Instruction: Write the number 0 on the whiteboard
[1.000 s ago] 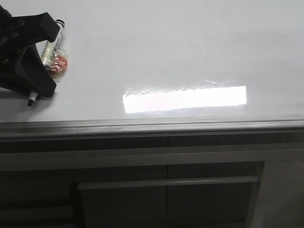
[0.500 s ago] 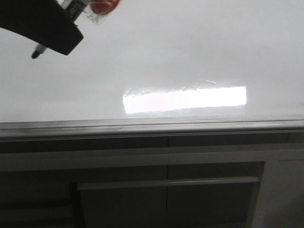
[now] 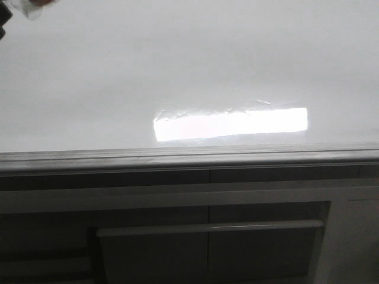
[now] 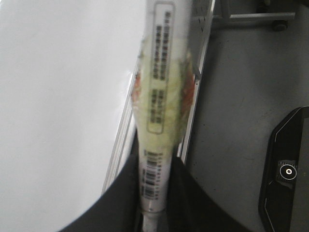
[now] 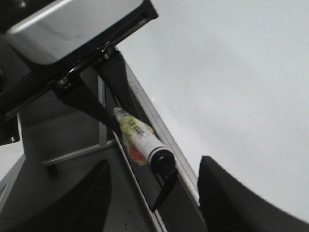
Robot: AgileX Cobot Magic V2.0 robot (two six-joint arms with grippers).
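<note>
Whiteboard (image 3: 195,65): glossy white, fills the upper part of the front view; grey edge strip (image 3: 189,157) along its near side. No stroke of the number 0 shows on it in any view. Bright rectangular reflection (image 3: 231,124) at centre-right, unchanged from the earlier frames.

Cabinet (image 3: 207,236): dark grey front below the strip, unchanged.

Left gripper (image 4: 154,193): dark fingers (image 4: 186,203) closed around the lower barrel of the marker (image 4: 158,104). In the front view it has almost left the frame: a second ago it stood low at the left of the board with the marker tip near the surface, half a second ago it had risen to the top-left corner, and now only a dark sliver and a scrap of clear wrap (image 3: 26,7) show at that corner.

Marker: white barrel with printed label and barcode, yellow-green and red wrapping about its middle. In the left wrist view it lies over the board's edge, with grey floor (image 4: 241,96) beyond. In the right wrist view the marker (image 5: 140,137) hangs beside the board's edge strip.

Right gripper (image 5: 154,203): two dark fingers (image 5: 241,198) set well apart, nothing between them, over the whiteboard (image 5: 231,72) edge.
</note>
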